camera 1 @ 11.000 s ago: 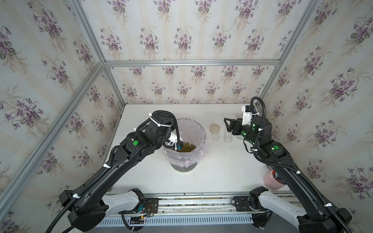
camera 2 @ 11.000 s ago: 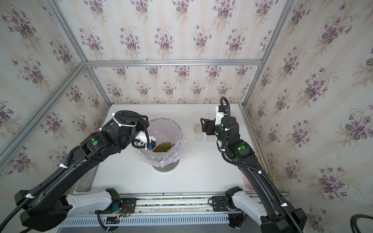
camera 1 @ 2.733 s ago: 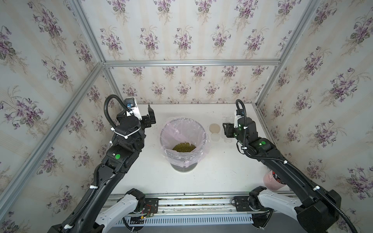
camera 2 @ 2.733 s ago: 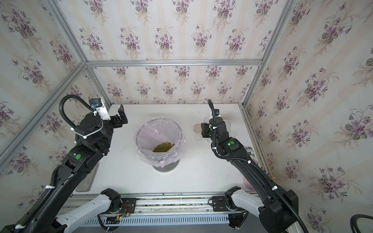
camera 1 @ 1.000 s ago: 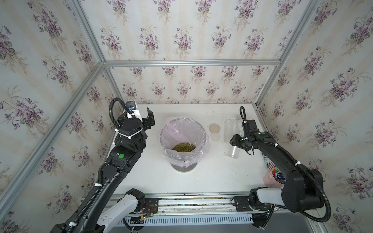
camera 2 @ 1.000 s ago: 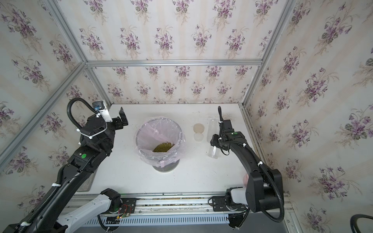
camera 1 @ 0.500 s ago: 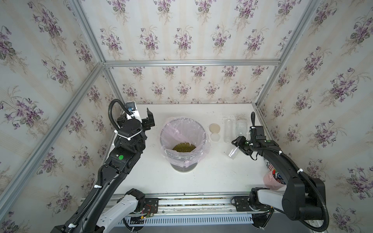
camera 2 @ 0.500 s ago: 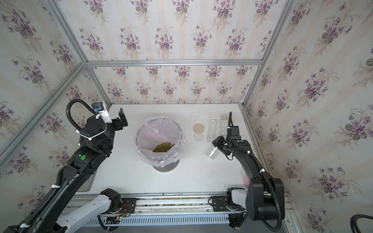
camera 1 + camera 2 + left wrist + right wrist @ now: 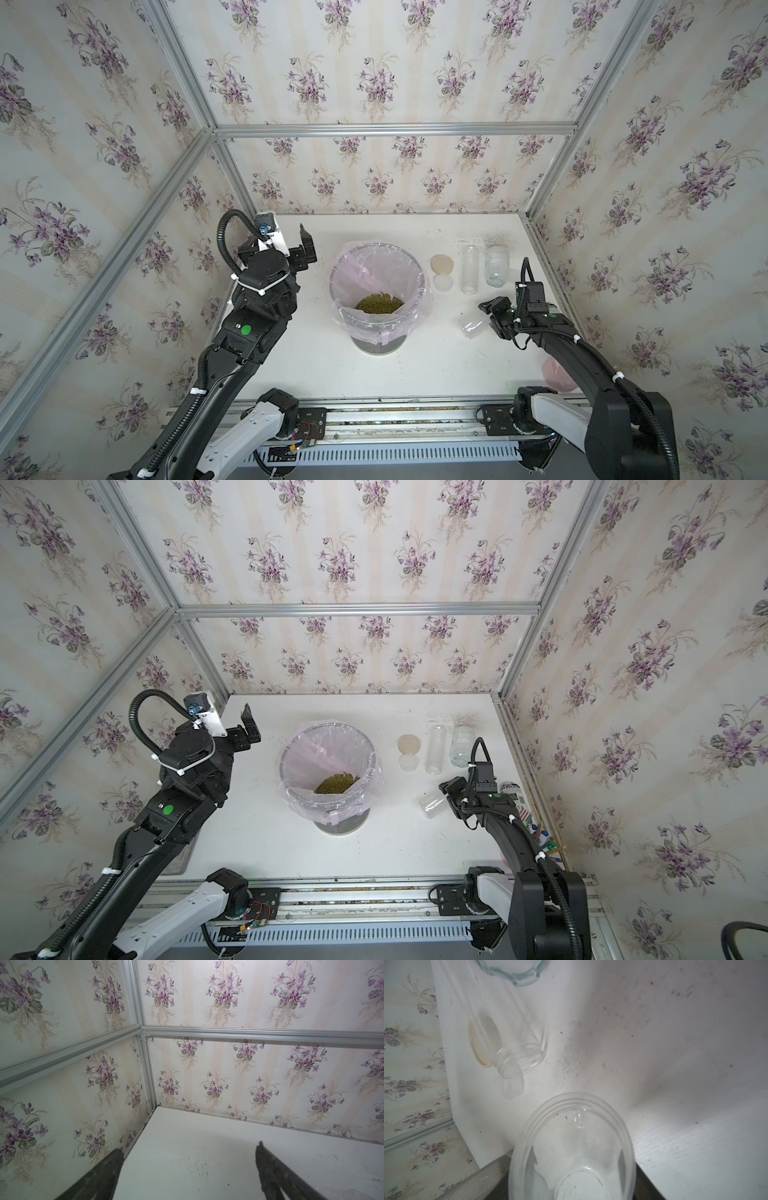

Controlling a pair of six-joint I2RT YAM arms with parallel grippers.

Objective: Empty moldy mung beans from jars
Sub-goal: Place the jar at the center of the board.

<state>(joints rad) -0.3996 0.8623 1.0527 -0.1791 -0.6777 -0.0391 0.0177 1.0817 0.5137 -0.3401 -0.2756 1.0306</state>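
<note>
Jar (image 9: 473,327), empty, drawn nearer from far-right jars (image 9: 469,272), clamped in right gripper (image 9: 487,322); left gripper (image 9: 189,1148) spread wide, idle; mung beans (image 9: 379,302) in bin (image 9: 409,270), emptying likely finished.

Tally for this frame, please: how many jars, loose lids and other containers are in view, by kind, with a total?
Clear jars: 3 (tall jar, wide jar, small jar in the right claw)
Loose lids: 2 (tan lid, whitish lid)
Lined bin: 1
Pink cup: 1
Printed can: 1
Total: 8
</note>
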